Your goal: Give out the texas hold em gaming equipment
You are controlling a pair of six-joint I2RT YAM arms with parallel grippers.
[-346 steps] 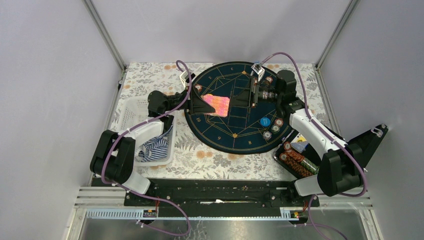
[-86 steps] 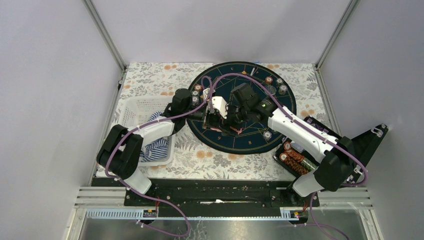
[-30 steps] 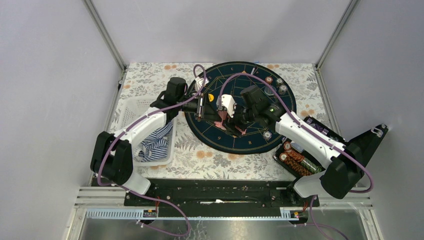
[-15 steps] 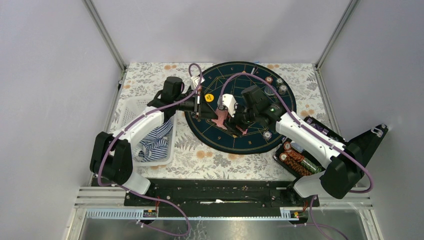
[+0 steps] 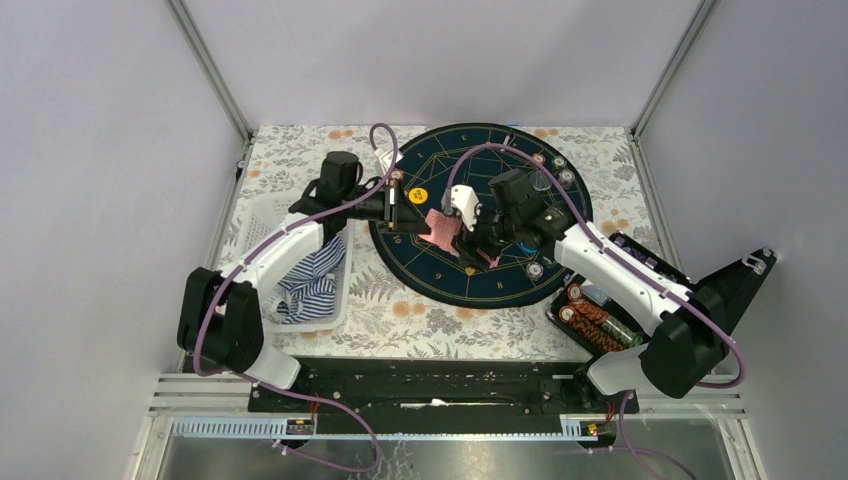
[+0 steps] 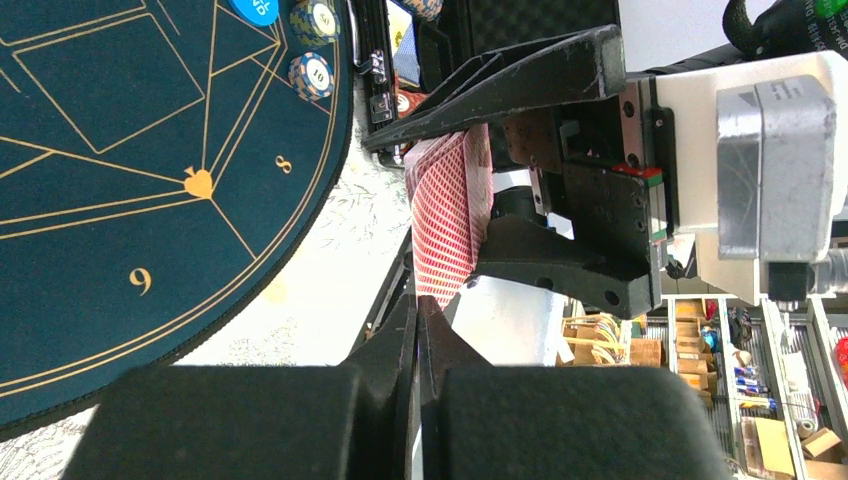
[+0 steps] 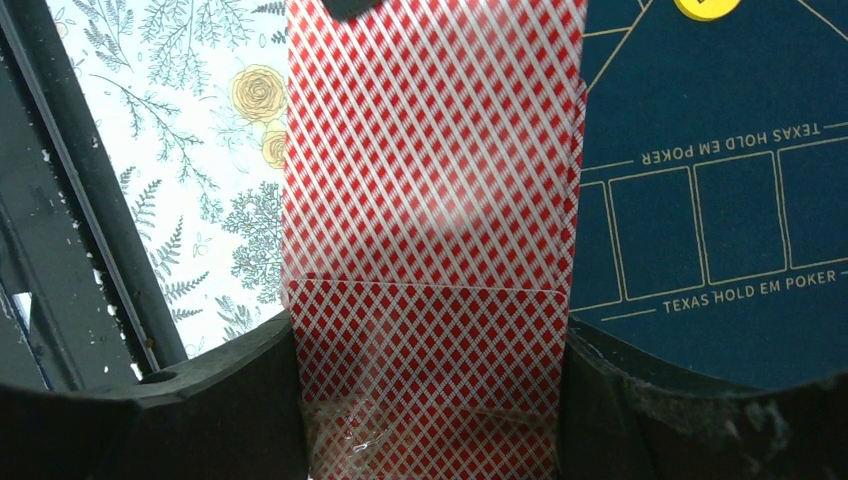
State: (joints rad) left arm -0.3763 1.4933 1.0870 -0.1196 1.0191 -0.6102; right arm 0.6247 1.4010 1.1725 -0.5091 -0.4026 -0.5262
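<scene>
Deck of playing cards (image 6: 450, 200) clamped across its width in right gripper (image 7: 430, 400), held above round mat (image 5: 500, 275) as dispenser | left gripper (image 6: 418, 310) jaws closed, apparently nipping one offset card (image 7: 430, 150) by its edge, for dealing

White-and-black jointed arms (image 5: 604, 266), purple cables (image 5: 374, 135) along each, black elbow housings.

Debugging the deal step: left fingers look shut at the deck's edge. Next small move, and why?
Probably draw the left fingers back, sliding the protruding card off the deck. They are shut on its edge, it sticks out past the rest, and the right fingers hold the deck.
</scene>
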